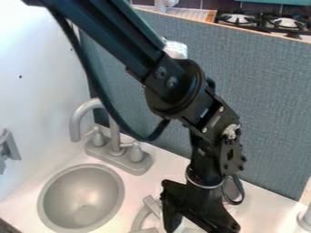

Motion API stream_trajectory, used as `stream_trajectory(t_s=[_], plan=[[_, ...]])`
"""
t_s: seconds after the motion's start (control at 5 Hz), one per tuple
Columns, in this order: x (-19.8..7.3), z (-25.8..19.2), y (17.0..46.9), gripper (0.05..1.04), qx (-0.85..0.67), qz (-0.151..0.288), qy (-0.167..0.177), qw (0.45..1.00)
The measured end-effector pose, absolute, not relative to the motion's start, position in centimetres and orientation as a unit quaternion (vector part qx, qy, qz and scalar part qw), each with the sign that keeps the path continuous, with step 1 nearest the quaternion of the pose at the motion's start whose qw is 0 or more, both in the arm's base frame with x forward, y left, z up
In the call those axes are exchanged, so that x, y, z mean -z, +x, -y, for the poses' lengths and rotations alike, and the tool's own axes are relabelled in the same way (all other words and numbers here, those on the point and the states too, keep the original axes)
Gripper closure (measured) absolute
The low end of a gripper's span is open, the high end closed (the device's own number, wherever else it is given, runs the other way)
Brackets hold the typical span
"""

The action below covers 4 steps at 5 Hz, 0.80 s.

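Black gripper [197,208] hung low above the white countertop [267,216]; whether it was wide or closed, I could not tell. Just beside it was one curved grey piece [141,219], between gripper and round basin [82,200]. Grey faucet [115,153] stood near the countertop's back edge.
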<state>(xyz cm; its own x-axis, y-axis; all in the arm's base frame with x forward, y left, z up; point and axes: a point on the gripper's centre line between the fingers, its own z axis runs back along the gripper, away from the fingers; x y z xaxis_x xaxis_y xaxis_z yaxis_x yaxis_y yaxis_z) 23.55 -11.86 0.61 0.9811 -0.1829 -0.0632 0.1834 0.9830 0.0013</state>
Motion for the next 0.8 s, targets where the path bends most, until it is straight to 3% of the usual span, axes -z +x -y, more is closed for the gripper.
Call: stream_trajectory(t_s=[0.4, 0.8], plan=[[-0.1, 13.01, 23.6, 0.083, 0.115, -0.036, -0.028, 0.992], [0.85, 12.96, 23.46, 0.083, 0.114, -0.067, -0.018, 0.991]])
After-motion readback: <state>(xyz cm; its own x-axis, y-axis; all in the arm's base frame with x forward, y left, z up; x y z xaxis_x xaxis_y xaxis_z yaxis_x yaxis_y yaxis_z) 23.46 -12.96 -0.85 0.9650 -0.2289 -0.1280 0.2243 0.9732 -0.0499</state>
